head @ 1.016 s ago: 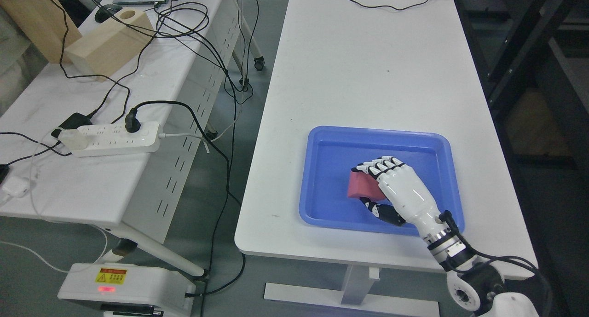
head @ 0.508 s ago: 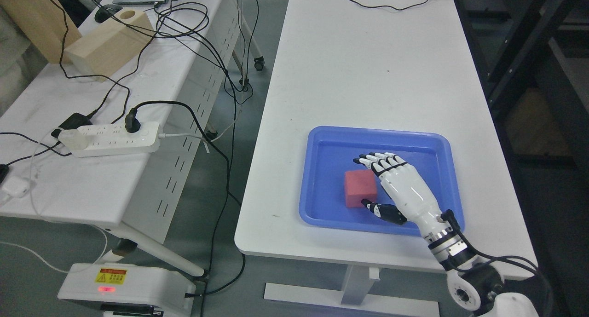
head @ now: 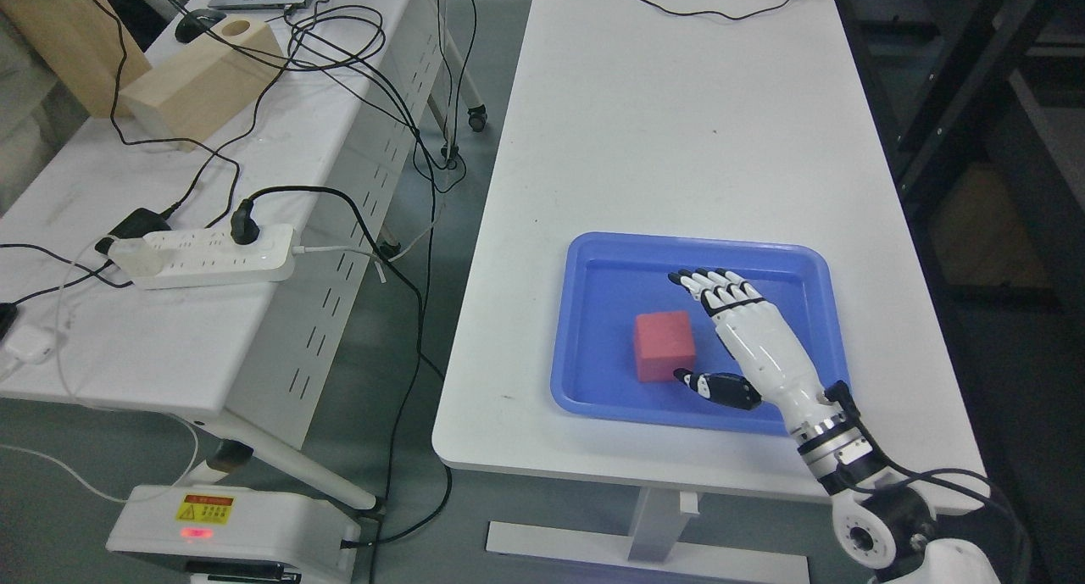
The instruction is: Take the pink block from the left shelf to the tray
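Pink block (head: 664, 345) resting in blue tray (head: 593, 397), right robot hand (head: 750, 338) beside it, fingers spread, empty

I see the pink block (head: 664, 345), a small cube in a dull rose pink with slightly soft edges, resting flat on the floor of the blue tray (head: 585, 313). It sits upright on one face, its top face and near face both visible to me, in the near-left part of the tray, apart from the walls. The tray is a shallow rectangular dish with rounded corners and a raised rim, lying on the near end of the white table (head: 678, 126).
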### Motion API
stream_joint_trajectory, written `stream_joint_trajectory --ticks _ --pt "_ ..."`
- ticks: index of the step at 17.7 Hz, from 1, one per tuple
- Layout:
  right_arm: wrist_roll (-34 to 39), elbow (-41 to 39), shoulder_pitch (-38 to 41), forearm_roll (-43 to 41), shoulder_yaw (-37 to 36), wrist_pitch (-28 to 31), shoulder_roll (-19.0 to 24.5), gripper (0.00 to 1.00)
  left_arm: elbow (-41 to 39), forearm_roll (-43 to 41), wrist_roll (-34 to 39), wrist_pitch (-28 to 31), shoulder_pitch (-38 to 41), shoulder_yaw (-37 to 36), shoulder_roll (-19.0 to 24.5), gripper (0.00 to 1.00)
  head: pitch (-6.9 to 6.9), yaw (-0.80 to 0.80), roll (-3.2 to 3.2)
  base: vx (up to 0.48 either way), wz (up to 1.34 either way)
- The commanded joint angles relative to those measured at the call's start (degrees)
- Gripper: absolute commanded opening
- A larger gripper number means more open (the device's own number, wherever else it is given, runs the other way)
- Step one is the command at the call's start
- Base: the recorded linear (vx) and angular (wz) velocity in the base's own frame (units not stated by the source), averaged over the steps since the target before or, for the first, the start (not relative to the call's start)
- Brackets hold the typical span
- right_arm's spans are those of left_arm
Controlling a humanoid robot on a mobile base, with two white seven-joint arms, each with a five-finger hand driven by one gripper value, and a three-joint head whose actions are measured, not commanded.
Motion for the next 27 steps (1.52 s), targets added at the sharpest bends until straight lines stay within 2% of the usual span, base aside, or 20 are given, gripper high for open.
stream_joint_trajectory --ticks 1,5,12,17,20,24,27 --pt "9.1 0.0 0.0 -19.0 -4.1 0.4 -0.4 0.99 -1.0 0.0 0.0 0.0 1.1 0.0 1.0 1.00 0.00 0.00 0.00 0.000 0.00" --pt "11.3 0.2 0.0 -36.6 -7.7 4.5 -0.3 0.99 -1.0 0.0 0.0 0.0 1.1 0.0 1.0 1.00 0.00 0.00 0.00 -0.015 0.00" --pt "11.1 0.2 0.4 -56.4 -11.5 10.5 2.0 0.99 -1.0 0.0 0.0 0.0 1.1 0.0 1.0 1.00 0.00 0.00 0.00 -0.074 0.00" --pt "11.0 0.2 1.9 -61.2 -12.0 10.4 3.3 0.99 -1.0 0.0 0.0 0.0 1.1 0.0 1.0 1.00 0.00 0.00 0.00 -0.156 0.00" --pt "11.3 0.6 2.6 -60.9 -11.6 10.2 3.8 0.99 -1.0 0.0 0.0 0.0 1.1 0.0 1.0 1.00 0.00 0.00 0.00 -0.173 0.00" --pt "10.4 0.6 3.6 -59.6 -11.5 10.0 6.9 0.99 -1.0 0.0 0.0 0.0 1.1 0.0 1.0 1.00 0.00 0.00 0.00 -0.202 0.00" --pt "10.1 0.8 3.3 -57.9 -11.5 12.0 6.9 0.99 -1.0 0.0 0.0 0.0 1.1 0.0 1.0 1.00 0.00 0.00 0.00 -0.174 0.00"
